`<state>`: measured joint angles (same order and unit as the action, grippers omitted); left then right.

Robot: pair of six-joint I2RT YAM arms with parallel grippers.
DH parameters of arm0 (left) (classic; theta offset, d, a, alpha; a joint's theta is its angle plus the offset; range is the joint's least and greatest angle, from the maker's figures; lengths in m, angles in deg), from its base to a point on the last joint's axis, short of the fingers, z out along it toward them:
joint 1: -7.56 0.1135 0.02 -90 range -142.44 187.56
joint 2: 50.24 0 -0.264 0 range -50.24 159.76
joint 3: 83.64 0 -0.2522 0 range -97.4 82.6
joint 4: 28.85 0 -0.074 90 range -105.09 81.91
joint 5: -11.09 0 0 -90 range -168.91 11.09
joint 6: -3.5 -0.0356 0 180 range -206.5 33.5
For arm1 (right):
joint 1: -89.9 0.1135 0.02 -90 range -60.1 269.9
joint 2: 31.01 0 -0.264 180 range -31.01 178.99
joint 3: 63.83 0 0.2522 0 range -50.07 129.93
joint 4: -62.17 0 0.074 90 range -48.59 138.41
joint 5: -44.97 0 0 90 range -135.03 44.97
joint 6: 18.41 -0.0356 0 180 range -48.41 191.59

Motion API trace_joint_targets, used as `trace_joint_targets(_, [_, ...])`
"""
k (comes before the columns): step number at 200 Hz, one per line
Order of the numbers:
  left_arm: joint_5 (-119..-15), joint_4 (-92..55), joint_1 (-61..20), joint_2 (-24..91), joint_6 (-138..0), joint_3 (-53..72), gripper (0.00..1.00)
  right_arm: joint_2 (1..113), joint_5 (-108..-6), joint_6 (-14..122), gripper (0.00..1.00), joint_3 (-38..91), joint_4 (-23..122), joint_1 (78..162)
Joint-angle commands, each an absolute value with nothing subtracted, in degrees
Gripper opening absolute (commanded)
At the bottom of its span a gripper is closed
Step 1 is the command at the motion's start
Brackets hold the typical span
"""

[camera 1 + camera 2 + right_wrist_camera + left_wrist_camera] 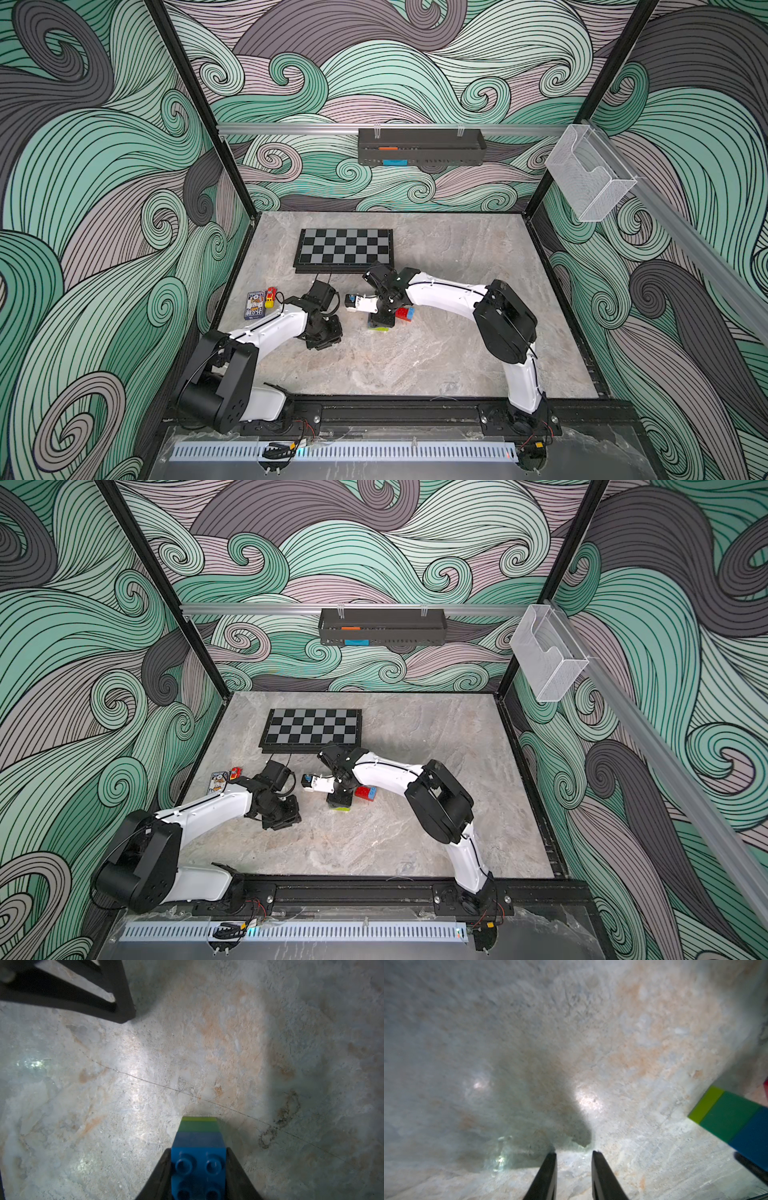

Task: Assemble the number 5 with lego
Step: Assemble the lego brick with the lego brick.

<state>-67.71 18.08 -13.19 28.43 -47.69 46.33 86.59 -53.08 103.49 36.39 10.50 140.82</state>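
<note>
My right hand (pixel 198 1150) is clamped on the dark-blue brick (pixel 198 1167), which is stacked over a dark-green brick (pixel 199 1126) and a lime brick (pixel 199 1119) that meets the desk (pixel 145 1064). Just beside that hand lie the red brick (pixel 402 312) and light-blue brick (pixel 411 315). My left hand (pixel 574 1153) is nearby, fingers slightly apart, with desk showing between them.

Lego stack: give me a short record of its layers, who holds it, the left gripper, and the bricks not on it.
stack: dark blue on top, dark green, then lime lowest, at the table
right gripper: shut on the stack's dark blue top
left gripper: open, holding nothing, near the stack
not on stack: red brick and light-blue brick, together beside the right gripper
</note>
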Motion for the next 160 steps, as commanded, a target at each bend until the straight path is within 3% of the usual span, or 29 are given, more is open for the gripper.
trace_joint_targets(1, [-68.10,19.00,-12.93,30.09,-48.15,46.52,0.33,88.45,-53.94,101.39,0.28,35.57,4.47,142.28])
trace_joint_targets(57, [-68.10,18.97,-12.95,30.09,-48.09,46.56,0.33,86.94,-53.10,100.95,0.38,37.12,3.76,142.44])
trace_joint_targets(119, [-68.14,18.97,-12.98,29.76,-48.07,46.69,0.32,84.34,-51.78,99.85,0.63,38.29,3.79,142.45])
trace_joint_targets(160, [-68.36,19.39,-12.98,29.16,-48.01,46.76,0.32,81.81,-51.32,99.06,0.67,37.32,3.81,141.98])
